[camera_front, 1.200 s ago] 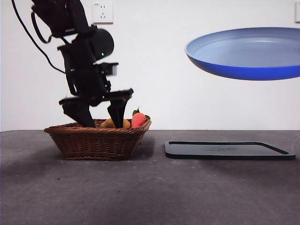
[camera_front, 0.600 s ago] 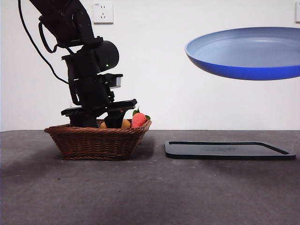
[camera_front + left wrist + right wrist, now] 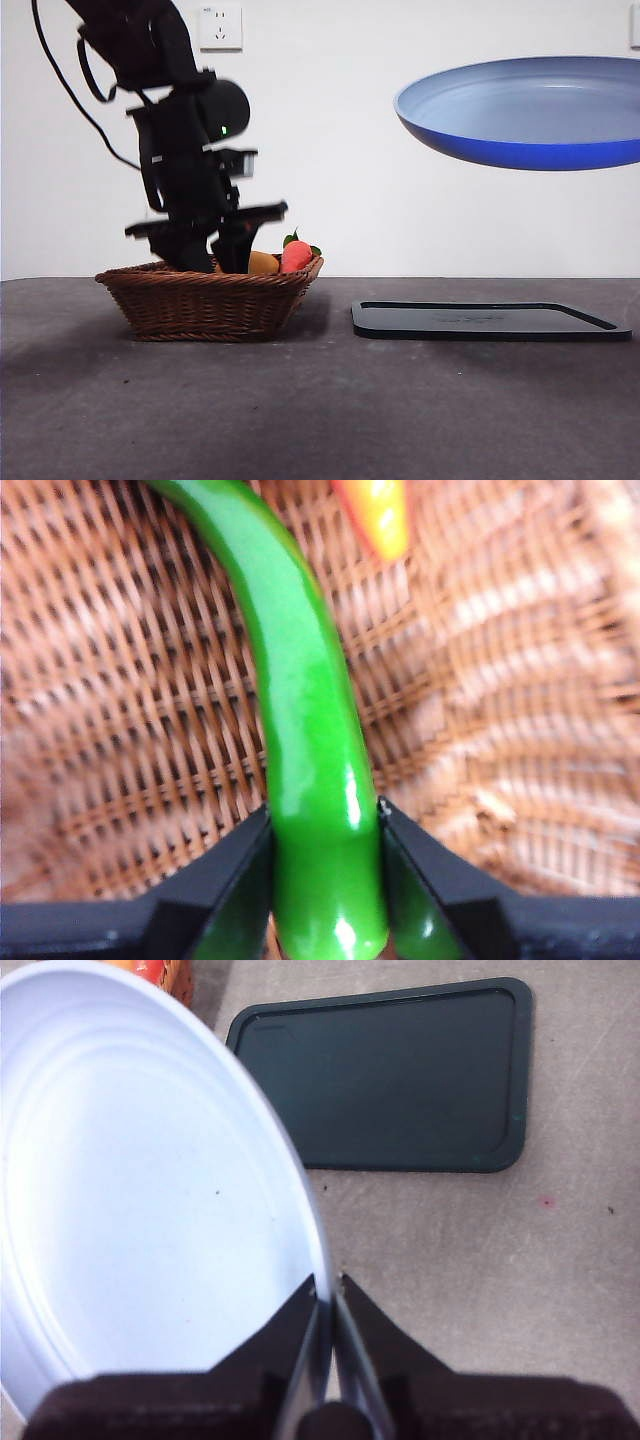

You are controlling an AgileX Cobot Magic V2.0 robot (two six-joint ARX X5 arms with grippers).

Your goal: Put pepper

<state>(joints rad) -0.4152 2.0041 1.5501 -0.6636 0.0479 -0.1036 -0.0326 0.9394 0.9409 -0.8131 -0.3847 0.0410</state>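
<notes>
The pepper is a long glossy green vegetable inside the wicker basket. My left gripper is shut on the pepper near its end, with one jaw on each side. In the front view this gripper reaches down into the basket and the pepper is hidden behind the rim. My right gripper is shut on the rim of the blue plate. It holds the plate in the air above the black tray.
An orange-yellow fruit and a red fruit with green leaves lie at the basket's right end. The orange-yellow fruit's tip shows beside the pepper. The black tray lies flat on the grey table.
My left arm dipped deeper into the basket, then rose slightly. Its jaws, spread wide a second ago, have closed on the pepper. The plate has not moved.
</notes>
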